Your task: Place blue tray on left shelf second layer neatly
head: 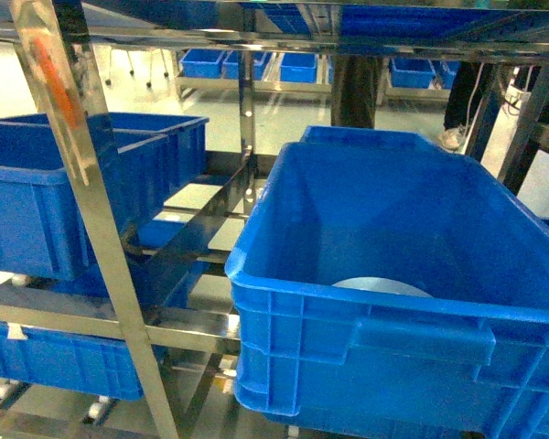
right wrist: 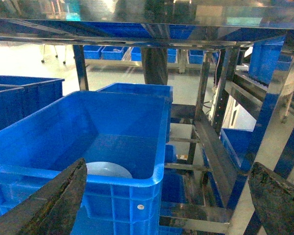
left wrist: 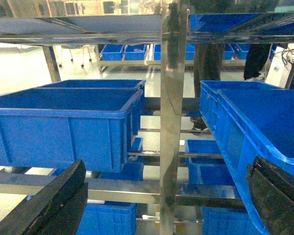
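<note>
The pale blue tray [head: 382, 286] lies at the bottom of a large deep-blue crate [head: 393, 338] on the right; only its far arc shows over the crate's near wall. In the right wrist view the tray [right wrist: 108, 169] shows the same way. The steel left shelf [head: 101, 238] has a tier rail [head: 73, 322] carrying dark-blue crates [head: 46, 197]. My left gripper [left wrist: 164, 205] is open and empty, facing a shiny upright post [left wrist: 172, 98]. My right gripper [right wrist: 166, 205] is open and empty, just before the big crate's near right corner. Neither gripper shows in the head view.
More blue crates [left wrist: 63, 122] sit on the left rack, with others on the level below [head: 55, 361]. A second crate [head: 366, 137] stands behind the big one. Steel rails and posts [right wrist: 210, 147] frame the right side. A person's legs [head: 355, 91] stand beyond the racks.
</note>
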{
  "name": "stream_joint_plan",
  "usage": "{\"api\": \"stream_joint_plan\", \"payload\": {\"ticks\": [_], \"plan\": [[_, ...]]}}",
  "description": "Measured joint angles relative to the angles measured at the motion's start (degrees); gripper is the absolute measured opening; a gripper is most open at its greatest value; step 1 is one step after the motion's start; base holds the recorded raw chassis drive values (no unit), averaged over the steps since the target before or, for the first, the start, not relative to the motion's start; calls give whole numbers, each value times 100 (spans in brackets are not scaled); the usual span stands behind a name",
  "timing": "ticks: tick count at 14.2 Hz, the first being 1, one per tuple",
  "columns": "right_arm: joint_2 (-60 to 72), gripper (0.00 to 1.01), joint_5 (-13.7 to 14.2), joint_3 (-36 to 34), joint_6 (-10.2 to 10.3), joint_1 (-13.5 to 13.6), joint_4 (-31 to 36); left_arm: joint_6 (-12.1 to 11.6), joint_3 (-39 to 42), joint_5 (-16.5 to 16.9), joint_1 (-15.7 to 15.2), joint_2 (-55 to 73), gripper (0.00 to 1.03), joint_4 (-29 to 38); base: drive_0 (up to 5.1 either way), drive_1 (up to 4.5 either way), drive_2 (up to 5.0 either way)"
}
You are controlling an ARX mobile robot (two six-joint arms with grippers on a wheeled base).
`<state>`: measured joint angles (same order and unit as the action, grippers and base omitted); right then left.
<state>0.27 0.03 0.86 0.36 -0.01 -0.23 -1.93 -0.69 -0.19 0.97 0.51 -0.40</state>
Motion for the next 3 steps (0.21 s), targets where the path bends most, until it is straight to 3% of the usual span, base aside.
{"api": "stream_joint_plan", "payload": {"ticks": [3], "plan": [[0,98,0,0,0,0,0,0,0,0,0,0,98,0,0,0,0]]}}
